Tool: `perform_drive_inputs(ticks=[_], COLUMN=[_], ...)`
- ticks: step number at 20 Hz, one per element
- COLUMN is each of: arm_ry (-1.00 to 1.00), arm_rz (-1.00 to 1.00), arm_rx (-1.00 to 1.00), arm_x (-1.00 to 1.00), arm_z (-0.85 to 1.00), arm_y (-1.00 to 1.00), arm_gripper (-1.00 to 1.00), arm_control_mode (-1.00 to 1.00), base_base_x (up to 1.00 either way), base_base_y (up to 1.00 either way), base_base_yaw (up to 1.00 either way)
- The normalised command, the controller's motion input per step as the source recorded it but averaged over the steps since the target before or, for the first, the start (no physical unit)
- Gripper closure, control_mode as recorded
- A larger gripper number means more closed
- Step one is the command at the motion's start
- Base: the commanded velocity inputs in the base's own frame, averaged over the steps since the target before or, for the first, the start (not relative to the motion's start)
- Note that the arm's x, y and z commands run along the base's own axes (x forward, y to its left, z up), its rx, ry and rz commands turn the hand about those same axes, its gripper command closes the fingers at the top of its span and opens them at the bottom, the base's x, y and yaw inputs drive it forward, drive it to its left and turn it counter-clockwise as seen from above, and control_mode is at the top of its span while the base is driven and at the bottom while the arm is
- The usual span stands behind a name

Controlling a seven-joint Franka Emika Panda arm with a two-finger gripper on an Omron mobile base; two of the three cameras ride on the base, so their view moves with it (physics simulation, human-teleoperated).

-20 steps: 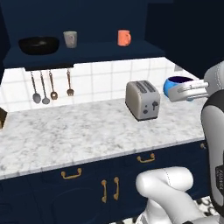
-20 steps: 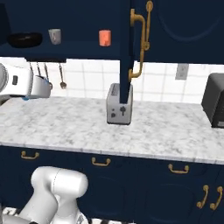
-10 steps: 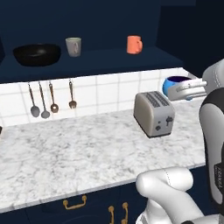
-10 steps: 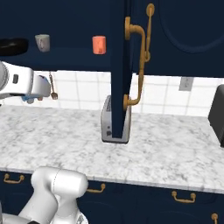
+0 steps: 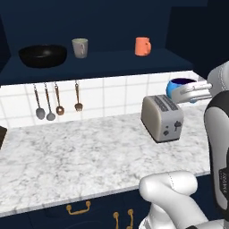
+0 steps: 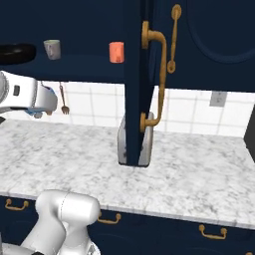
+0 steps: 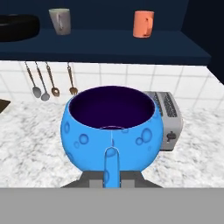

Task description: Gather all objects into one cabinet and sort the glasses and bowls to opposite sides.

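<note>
Shelf, left to right: wide glossy black bowl (image 5: pixel 42 55), grey-beige straight-sided cup (image 5: pixel 80 47), orange cup (image 5: pixel 142 46), all on the navy shelf board (image 5: pixel 112 61) of the dark wall cabinet.

Your two-finger gripper (image 5: pixel 195 91) is clamped on the small round bright-blue mug (image 7: pixel 112 128), jaws nipped on its near rim, mug upright above the silver toaster (image 5: pixel 162 117).

From the hand, the black bowl sits at about 10 o'clock, higher up and far left. My read: you carry the blue mug that way, past both cups.
</note>
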Motion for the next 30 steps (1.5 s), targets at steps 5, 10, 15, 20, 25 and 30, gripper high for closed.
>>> perform_drive_inputs(ticks=[5,10,15,20,25,30], arm_ry=[0.00,0.00,0.00,0.00,0.00,0.02], arm_rz=[0.00,-0.06,-0.21,-0.25,-0.18,-0.07], arm_rx=[0.00,0.01,0.00,0.00,0.00,0.00], arm_x=[0.00,0.27,0.59,0.66,0.82,0.81], arm_z=[0.00,0.05,0.15,0.14,0.09,0.00], arm_y=[0.00,-0.20,-0.28,-0.15,0.00,-0.08], arm_gripper=[1.00,1.00,1.00,1.00,1.00,1.00], arm_control_mode=[1.00,-1.00,-1.00,-1.00,-1.00,-1.00], base_base_x=[0.17,0.00,0.00,0.00,0.00,0.00], base_base_y=[0.00,0.00,0.00,0.00,0.00,0.00], base_base_yaw=[0.01,0.00,0.00,0.00,0.00,0.00])
